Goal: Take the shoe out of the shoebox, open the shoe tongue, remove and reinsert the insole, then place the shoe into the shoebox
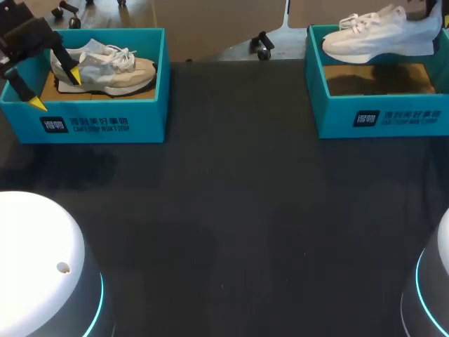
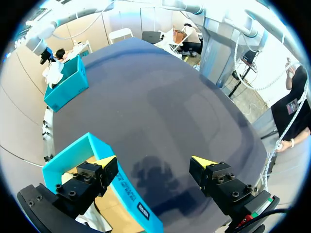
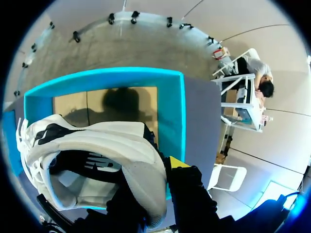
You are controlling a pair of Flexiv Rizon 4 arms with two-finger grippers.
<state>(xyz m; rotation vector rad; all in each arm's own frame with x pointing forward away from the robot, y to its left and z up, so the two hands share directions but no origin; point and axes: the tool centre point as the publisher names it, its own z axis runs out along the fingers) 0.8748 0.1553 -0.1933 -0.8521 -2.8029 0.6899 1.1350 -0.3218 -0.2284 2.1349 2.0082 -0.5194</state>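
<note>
**Over the right box, a white shoe hanging in our grip**

At the upper right of the head view we are holding the white shoe (image 1: 372, 35) in the air over the right box (image 1: 379, 116). Its toe is pointing toward the middle of the frame and its heel toward the right edge. Our right claw (image 3: 158, 187) is clamping the heel. In the right wrist view the heel wall is sitting between the two fingers, with one yellow tip showing just outside it. The other finger is reaching down into the shoe's opening. Beneath the shoe the box's brown floor is showing, with a shadow falling on it.

At the upper left of the head view the grey shoe (image 1: 105, 67) is lying inside the left box (image 1: 105, 123), with its toe pointing toward the right of the frame. Our left claw (image 1: 55, 91) is hanging at that box's left end with its fingers spread wide apart, gripping nothing. In the left wrist view the fingers are spread above the box's front wall. One tip (image 2: 104, 161) is hanging above the box, and the other (image 2: 204, 162) is standing outside it, over the dark table (image 1: 231, 210). In the head view the tip above the box is hovering over the grey shoe's heel, not touching it.

The two boxes are standing well apart along the table's far edge.
</note>
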